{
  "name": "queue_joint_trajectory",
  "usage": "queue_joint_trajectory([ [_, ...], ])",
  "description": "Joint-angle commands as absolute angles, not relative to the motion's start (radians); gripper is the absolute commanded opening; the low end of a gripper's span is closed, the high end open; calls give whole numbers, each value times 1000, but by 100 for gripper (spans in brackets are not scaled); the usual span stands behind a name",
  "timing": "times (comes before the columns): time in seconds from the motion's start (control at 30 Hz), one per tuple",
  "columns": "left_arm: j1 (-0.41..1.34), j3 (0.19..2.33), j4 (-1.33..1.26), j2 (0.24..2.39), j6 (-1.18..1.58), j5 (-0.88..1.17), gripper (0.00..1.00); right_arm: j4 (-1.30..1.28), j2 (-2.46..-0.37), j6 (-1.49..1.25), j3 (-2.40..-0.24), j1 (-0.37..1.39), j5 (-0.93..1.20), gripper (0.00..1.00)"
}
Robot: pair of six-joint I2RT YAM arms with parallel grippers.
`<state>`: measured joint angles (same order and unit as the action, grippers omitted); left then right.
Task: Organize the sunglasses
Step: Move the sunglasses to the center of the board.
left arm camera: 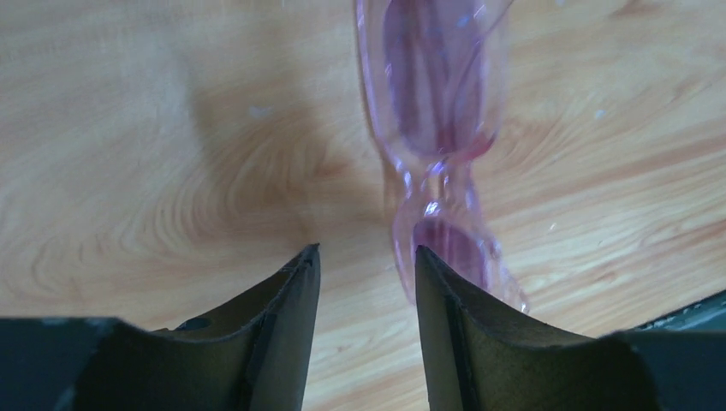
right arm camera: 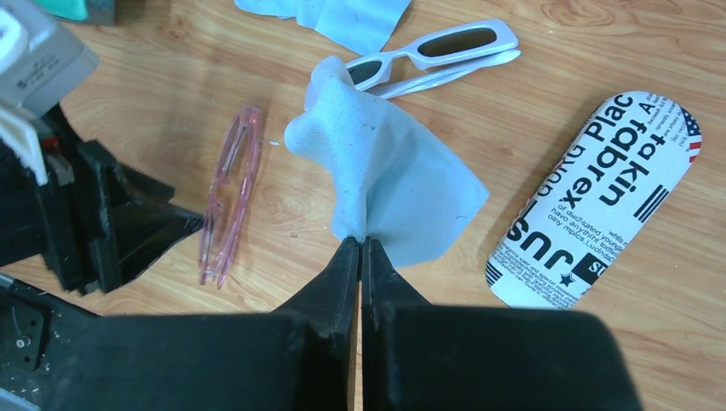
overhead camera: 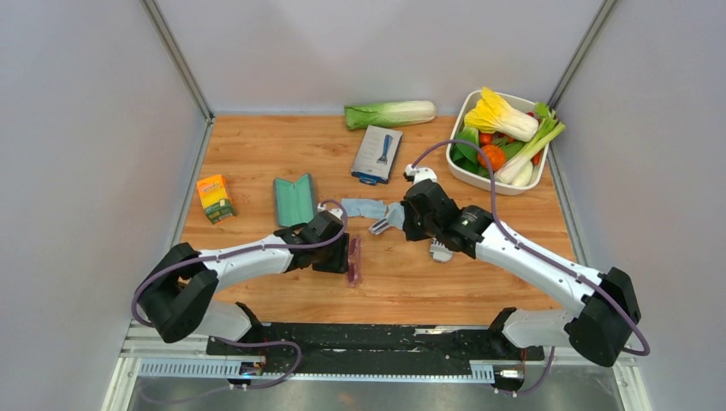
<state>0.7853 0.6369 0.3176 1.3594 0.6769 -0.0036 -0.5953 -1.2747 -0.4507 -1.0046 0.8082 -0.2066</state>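
The sunglasses (overhead camera: 354, 261) (left arm camera: 437, 111) (right arm camera: 227, 197), a thin pink-purple pair, lie folded on the wooden table. My left gripper (overhead camera: 345, 257) (left arm camera: 366, 253) hangs right over their near end. It is open, with bare wood between the fingers and the near lens beside and partly under the right finger (left arm camera: 454, 325). My right gripper (overhead camera: 395, 216) (right arm camera: 360, 244) is shut on a corner of a light blue cloth (right arm camera: 385, 171), which stands lifted and crumpled above the table. An open grey case with teal lining (overhead camera: 294, 199) lies to the left.
White-framed glasses (right arm camera: 437, 51) and a second blue cloth (overhead camera: 364, 208) lie between the arms. A white printed case (right arm camera: 591, 205) sits under the right arm. A blue-grey box (overhead camera: 377, 154), an orange carton (overhead camera: 216, 197), a cabbage (overhead camera: 389, 114) and a white vegetable tub (overhead camera: 467, 167) stand further back.
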Motion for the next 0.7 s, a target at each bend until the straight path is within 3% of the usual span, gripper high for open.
queue_joint_trajectory([
  [0.0,792,669,218,1416,704,-29,53,-606,-1212,-442,-994,801,-196,0],
  [0.43,910,1000,67,1799,732,35,52,-686,-1147,-443,-1000,770,-209,1],
  [0.67,905,1000,188,1689,698,-63,53,-721,-1141,-446,-967,759,-154,1],
])
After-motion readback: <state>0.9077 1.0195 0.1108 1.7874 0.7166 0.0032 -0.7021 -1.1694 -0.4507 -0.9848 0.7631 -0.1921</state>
